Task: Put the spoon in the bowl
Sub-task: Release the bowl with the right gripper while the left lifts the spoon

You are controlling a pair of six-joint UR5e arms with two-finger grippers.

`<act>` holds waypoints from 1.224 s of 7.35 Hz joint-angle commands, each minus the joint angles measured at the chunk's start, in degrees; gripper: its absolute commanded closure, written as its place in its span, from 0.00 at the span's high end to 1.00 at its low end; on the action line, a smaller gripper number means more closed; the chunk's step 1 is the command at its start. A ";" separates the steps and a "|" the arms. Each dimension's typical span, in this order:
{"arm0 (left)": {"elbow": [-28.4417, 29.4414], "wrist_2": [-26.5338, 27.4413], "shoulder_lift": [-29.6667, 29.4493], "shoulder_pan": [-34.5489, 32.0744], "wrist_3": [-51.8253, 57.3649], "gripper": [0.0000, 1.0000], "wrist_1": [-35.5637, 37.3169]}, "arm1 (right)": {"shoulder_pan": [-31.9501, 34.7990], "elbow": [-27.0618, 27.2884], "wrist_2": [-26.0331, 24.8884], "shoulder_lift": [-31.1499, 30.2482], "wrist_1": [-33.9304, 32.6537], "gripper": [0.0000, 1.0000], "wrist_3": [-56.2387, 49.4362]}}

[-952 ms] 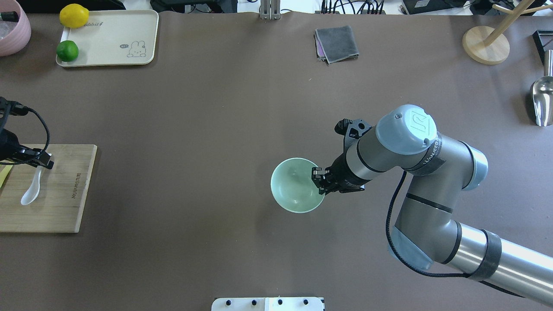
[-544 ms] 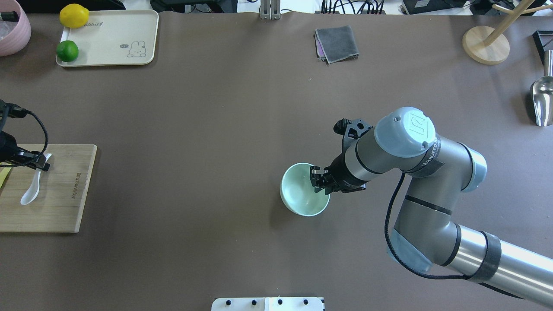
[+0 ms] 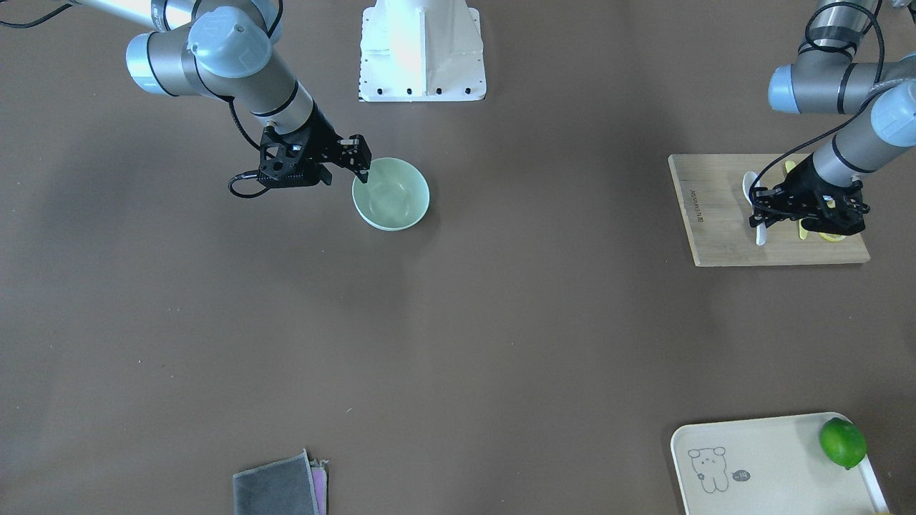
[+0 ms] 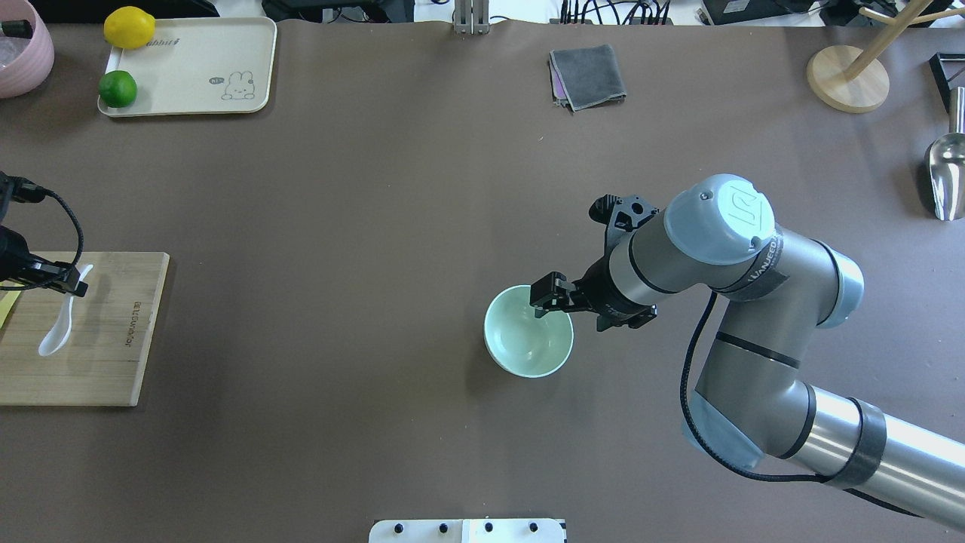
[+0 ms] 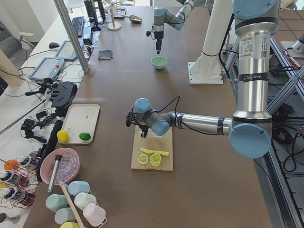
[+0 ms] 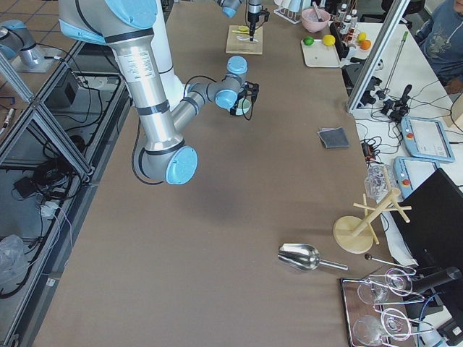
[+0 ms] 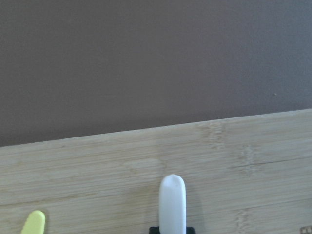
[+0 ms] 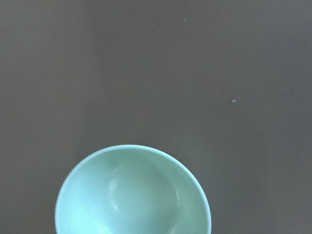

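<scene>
The brown table (image 4: pixel 339 226) carries everything. The right arm (image 4: pixel 754 362) is stretched across its right half. The bamboo cutting board (image 4: pixel 113 362) is seen at the left edge, well apart from the mint-green bowl (image 4: pixel 520 348), which is set upright just right of the middle. The right hand (image 4: pixel 549 296) is held at the bowl's far right rim; its fingers are parted, not pinched on the rim. The left hand (image 4: pixel 73 285) is judged to be drawn together on the far end of the handle of the white soup spoon (image 4: pixel 53 338), which is laid on the board with its scoop nearer.

The step is judged to be the spoon's lift. A straight rise is advised until the scoop is clear of the board. The glossy handle may pivot, so a firm hold is needed. A long carry rightward follows, and a low release over the bowl's middle is favoured.

Against the frame a second ago, the bowl is shown at about the same size and in about the same place. The right hand is found farther back. The spoon is hardly moved.
</scene>
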 commanded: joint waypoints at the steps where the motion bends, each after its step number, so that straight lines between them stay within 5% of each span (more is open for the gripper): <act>1: -10.58 -0.26 -2.01 -0.02 -1.45 0.00 10.80 | 3.25 4.73 0.54 -0.72 -6.98 1.00 -3.68; 2: -13.95 -0.35 -5.86 0.07 -4.15 0.00 16.19 | 4.31 6.40 1.15 -2.47 -9.28 1.00 -7.71; 6: -13.55 1.22 -20.37 10.49 -26.45 0.00 18.87 | 15.46 6.60 8.44 -11.08 -9.48 1.00 -27.22; 9: -8.65 12.90 -36.08 20.44 -35.71 0.00 27.74 | 22.50 5.64 10.82 -17.23 -9.57 1.00 -39.28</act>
